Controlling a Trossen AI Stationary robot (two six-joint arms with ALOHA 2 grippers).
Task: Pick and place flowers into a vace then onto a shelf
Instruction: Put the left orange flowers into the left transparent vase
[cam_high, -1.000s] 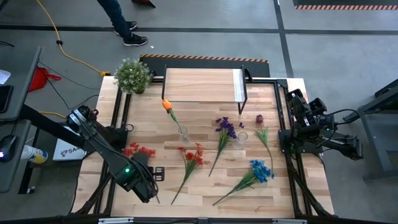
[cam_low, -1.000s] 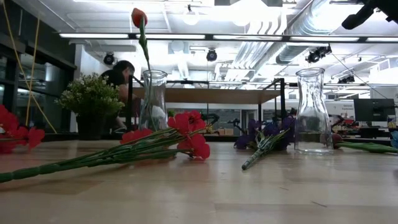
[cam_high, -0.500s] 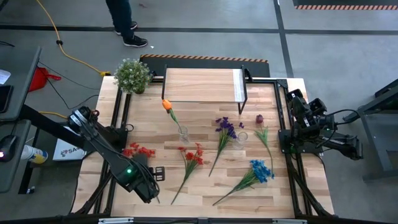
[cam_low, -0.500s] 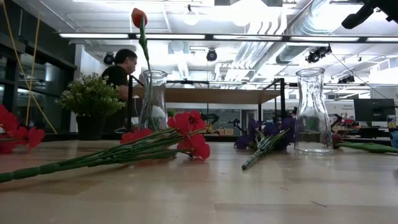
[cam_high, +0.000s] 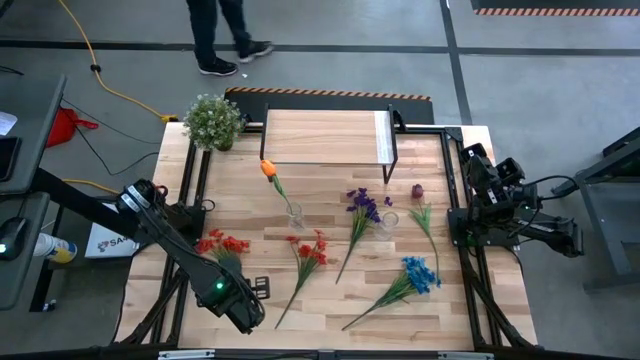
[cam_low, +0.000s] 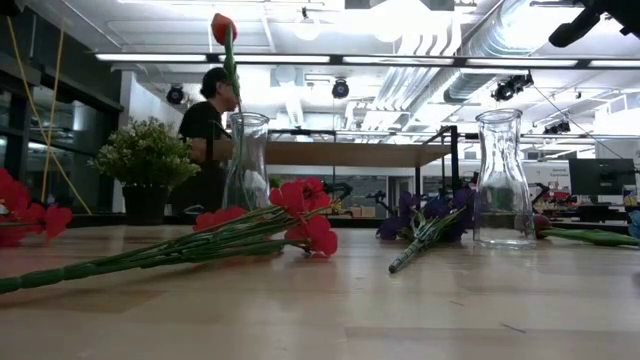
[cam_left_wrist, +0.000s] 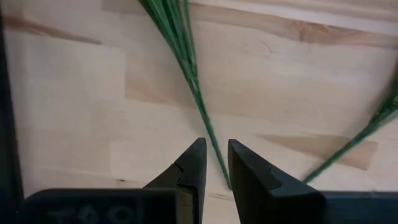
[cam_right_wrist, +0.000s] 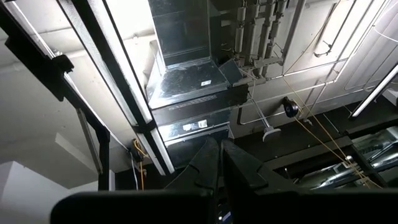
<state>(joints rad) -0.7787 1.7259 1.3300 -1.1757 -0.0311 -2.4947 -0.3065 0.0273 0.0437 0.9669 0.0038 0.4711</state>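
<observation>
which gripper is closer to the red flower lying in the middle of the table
Left. The left gripper sits by the red flower stem's lower end; the right gripper is parked off the table's right edge.

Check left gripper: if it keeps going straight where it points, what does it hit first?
Probably the green stem of the red flower; it runs between the left gripper's open fingers. Below lies the table. Depth unclear.

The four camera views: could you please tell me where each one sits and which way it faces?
High view: overhead, straight down on the table; both arms show, left gripper at the near-left corner, right arm parked off the right edge.
Low view: at tabletop height, level across the red flowers; no arm shows.
Left wrist view: looks down past its gripper at a green stem.
Right wrist view: points up at the ceiling past its shut gripper.
High and low views share the red flowers.
</observation>
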